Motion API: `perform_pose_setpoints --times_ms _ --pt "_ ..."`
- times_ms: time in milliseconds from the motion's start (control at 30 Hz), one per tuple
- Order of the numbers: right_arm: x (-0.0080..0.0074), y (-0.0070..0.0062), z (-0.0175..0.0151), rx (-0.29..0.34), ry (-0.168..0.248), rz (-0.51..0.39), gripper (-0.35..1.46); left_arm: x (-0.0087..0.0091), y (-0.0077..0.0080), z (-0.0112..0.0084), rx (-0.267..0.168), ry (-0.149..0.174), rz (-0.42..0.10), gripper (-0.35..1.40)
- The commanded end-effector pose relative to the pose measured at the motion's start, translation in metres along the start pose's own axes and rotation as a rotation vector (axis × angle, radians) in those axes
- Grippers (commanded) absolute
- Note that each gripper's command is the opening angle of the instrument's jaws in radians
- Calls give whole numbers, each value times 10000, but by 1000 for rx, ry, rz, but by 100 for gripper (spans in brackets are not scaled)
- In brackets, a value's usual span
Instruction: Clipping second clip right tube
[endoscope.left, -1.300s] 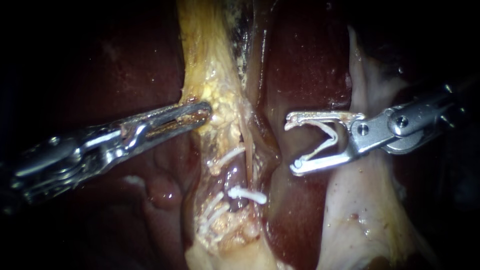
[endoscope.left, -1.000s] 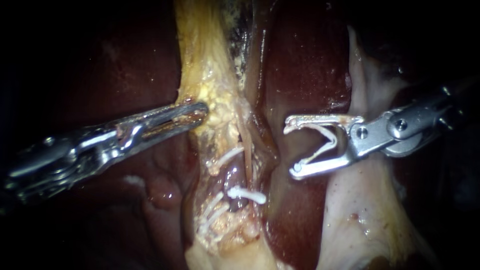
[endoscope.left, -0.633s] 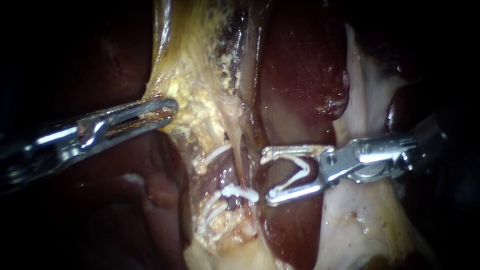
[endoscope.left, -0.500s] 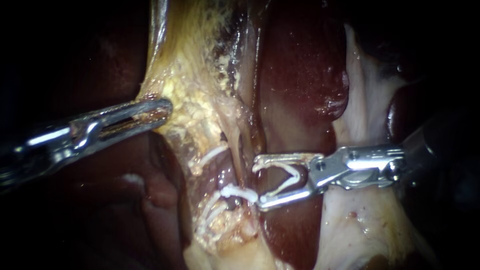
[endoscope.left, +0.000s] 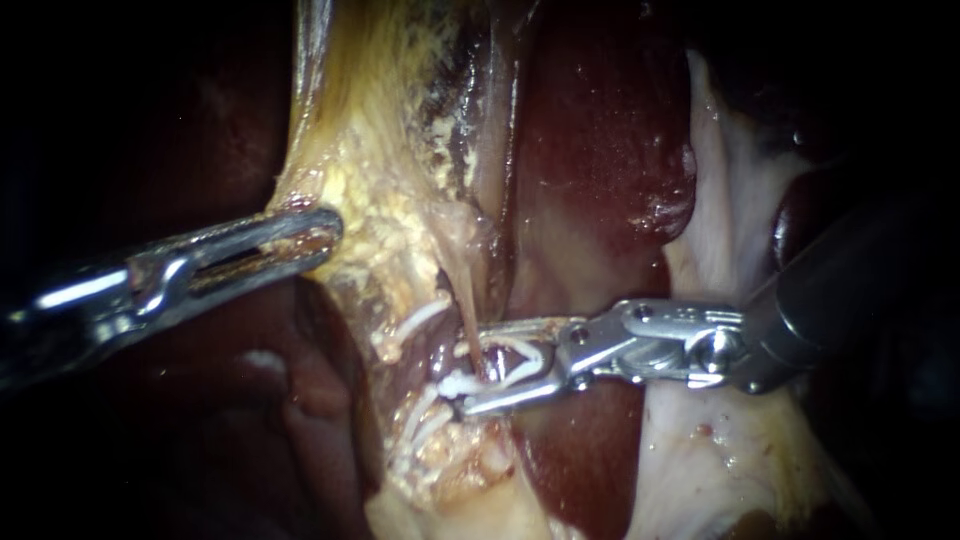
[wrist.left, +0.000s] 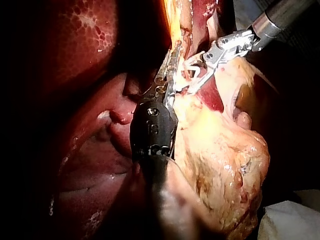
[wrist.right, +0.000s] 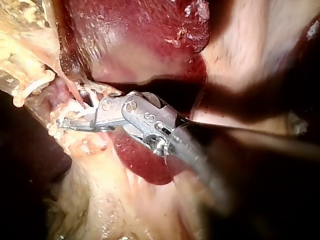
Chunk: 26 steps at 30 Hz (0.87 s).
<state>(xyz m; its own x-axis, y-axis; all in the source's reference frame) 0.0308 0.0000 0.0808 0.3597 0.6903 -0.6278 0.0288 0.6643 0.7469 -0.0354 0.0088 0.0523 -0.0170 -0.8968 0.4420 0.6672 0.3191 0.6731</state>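
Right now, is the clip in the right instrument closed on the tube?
Open: the clip spreads in a V inside the right instrument, the tube passing between its arms.

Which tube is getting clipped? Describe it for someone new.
Find the yellow tissue band mid-view. At its lower end the right instrument holds an open clip. The tube is the thin pinkish strand entering that clip, smooth amid lumpy tissue.

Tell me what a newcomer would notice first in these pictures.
The right instrument, near the middle of the endoscope view: its jaws carry an open white clip straddling a thin pinkish tube. More white clips sit on the tissue just below it, and at the left the left instrument grips yellow fatty tissue, with dark red liver behind.
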Motion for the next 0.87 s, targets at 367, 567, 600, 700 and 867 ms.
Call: perform_pose_setpoints --times_ms 367,567,600,700,867 --pt "2 -2 -15 10 2 73 -35 0 -1 0 0 0 0 -35" --pt "3 -3 -16 9 -3 97 -35 0 -1 0 0 0 0 -35" --pt "2 -3 -16 9 -3 97 -35 0 -1 0 0 0 0 -35" --pt "2 -3 -16 9 -6 97 -35 0 -1 0 0 0 0 -35" --pt "1 -3 -16 5 -8 102 -35 0 0 0 0 0 0 -35"
